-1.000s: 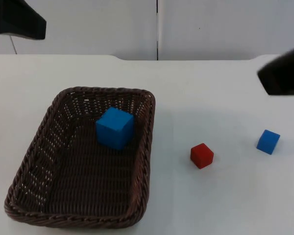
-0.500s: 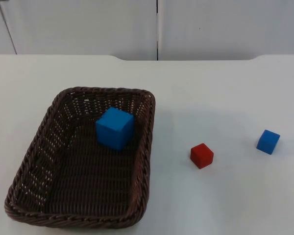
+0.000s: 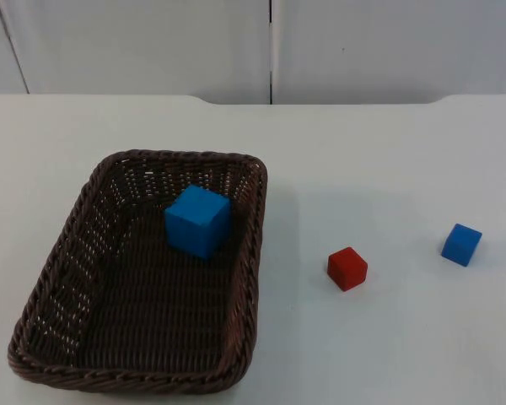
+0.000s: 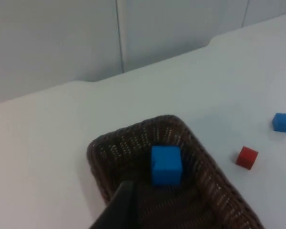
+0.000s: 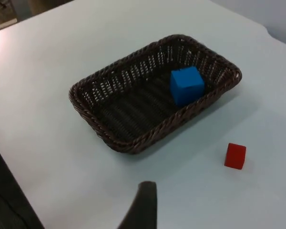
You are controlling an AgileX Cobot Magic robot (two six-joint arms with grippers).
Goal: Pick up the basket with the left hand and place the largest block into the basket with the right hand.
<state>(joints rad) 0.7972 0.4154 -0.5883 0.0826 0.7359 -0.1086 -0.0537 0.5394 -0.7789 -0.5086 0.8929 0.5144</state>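
dark brown open-weave wicker basket (image 3: 250, 253) | bright blue large block (image 3: 197, 220), plain faces, beyond left gripper's black fingertip (image 4: 121, 210) | solid red small block (image 3: 347, 268), beyond right gripper's black fingertip (image 5: 143, 205) | blue small block (image 3: 461, 244) | plain white table (image 3: 388, 152) | pale grey wall (image 3: 152, 42)

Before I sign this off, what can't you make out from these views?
- Left gripper: one fingertip in the left wrist view, cut by the edge; open or shut unknown.
- Right gripper: likewise in the right wrist view.
- Basket floor behind the large blue block: hidden in the top view.
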